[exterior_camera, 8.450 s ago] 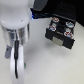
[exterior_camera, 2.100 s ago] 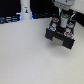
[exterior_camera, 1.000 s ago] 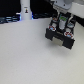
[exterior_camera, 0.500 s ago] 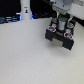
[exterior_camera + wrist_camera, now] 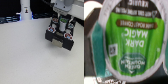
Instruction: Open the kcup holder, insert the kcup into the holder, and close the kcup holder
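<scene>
The pod point(image 5: 131, 42) has a glossy green printed foil-like lid with a pale smooth rim, the black holder point(image 5: 61, 36) looks like matt plastic, and the table point(image 5: 22, 55) beneath is a smooth, matt off-white surface.

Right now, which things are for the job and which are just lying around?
For the job: small round green-topped pod; black boxy drawer unit.
Just lying about: red-and-white-topped pods on the unit.
</scene>
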You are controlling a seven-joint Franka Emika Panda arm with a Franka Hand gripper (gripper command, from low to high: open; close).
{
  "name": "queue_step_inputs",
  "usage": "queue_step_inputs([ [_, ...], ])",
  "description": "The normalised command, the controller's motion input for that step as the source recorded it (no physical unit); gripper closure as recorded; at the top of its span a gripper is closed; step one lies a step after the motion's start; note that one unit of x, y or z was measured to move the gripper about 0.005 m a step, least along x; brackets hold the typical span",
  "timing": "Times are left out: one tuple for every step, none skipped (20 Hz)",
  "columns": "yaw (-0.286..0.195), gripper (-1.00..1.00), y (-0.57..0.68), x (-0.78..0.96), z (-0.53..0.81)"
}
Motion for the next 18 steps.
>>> queue_step_inputs([
  [0.005,1.0,0.04,-0.11,-0.02],
  [0.022,-1.0,0.06,-0.08,-0.05],
  [0.009,1.0,-0.01,-0.16,-0.03],
  [0.011,1.0,-0.01,-0.17,-0.07],
  [0.008,1.0,-0.01,-0.14,-0.1],
  [0.032,-1.0,0.07,-0.02,0.03],
  [0.005,1.0,-0.02,-0.11,-0.06],
  [0.003,1.0,-0.01,-0.09,-0.06],
  [0.0,1.0,0.0,-0.06,-0.07],
  [0.001,1.0,-0.01,-0.08,-0.05],
  [0.009,1.0,-0.02,-0.22,0.09],
  [0.009,1.0,0.02,-0.19,0.22],
  [0.01,-1.0,0.04,0.05,0.04],
  [0.012,-1.0,-0.1,0.2,0.31],
  [0.036,-1.0,-0.23,0.33,0.34],
  [0.0,1.0,0.0,-0.08,0.01],
  [0.0,1.0,0.0,-0.12,0.0],
  [0.0,1.0,0.0,-0.13,0.0],
])
